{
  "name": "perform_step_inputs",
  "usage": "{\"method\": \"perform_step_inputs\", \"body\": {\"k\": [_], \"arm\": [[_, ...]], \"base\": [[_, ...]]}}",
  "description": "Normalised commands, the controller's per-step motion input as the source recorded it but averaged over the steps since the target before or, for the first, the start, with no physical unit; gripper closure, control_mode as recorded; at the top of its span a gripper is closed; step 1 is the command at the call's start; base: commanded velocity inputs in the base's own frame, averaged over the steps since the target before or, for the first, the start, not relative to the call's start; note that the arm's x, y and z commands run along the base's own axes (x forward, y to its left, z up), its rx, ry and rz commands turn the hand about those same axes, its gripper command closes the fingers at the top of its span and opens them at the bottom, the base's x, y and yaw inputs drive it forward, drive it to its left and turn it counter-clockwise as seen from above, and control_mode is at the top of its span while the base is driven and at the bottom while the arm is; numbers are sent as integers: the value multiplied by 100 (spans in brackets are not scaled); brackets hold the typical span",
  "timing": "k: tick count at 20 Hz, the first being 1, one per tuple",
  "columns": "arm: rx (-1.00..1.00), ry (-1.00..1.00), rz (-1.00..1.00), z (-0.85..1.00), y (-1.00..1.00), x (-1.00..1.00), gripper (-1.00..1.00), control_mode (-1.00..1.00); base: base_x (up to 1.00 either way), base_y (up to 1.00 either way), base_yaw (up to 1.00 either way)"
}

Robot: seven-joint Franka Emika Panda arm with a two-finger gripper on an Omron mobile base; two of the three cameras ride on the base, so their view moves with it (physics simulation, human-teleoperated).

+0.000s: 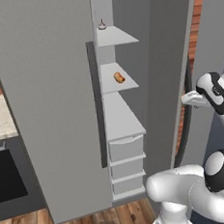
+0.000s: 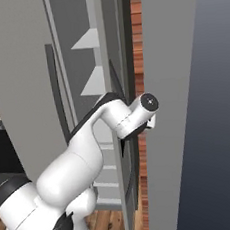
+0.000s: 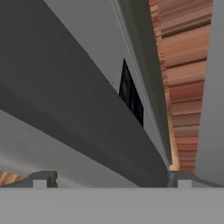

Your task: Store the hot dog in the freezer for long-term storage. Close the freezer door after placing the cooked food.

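- Left base view: I see the hot dog (image 1: 119, 77) lying on the second white shelf (image 1: 123, 83) of the freezer (image 1: 119, 113), toward that shelf's front right corner. A small pale item with a dark top (image 1: 101, 24) sits on the shelf above, near its back left corner. The freezer door (image 1: 171, 79) stands swung out, edge-on to me, and my arm's wrist is just beside its outer edge.
- Right base view: my arm reaches across to the door's edge (image 2: 124, 111), where the long dark bar handle (image 2: 126, 151) runs down; the fingers themselves are hidden behind the wrist here.
- Hand view: the gripper (image 3: 109, 177) has its jaws spread wide, one tip at each lower corner, with nothing between them. The grey door face and dark handle bar (image 3: 131, 94) pass diagonally ahead.
- Handling, as I judge it: the food looks placed, so the door is what remains. It is a rigid, broad, hinged panel, likely heavy to swing and smooth-faced. I'd take the stiff bar handle at mid-height, or push flat on the panel near its free edge.
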Motion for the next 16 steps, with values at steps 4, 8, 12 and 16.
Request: {"method": "perform_step_inputs", "body": {"k": [4, 8, 12, 16], "arm": [[0, 0, -9, -11, 40, 6, -100, -100], [0, 0, -10, -1, 42, 16, -100, -100], [0, 0, -10, 0, 37, 27, -100, -100], [0, 0, -11, 0, 44, 28, -100, -100]], "base": [[0, 0, 0], [0, 0, 0], [0, 0, 0], [0, 0, 0]]}}
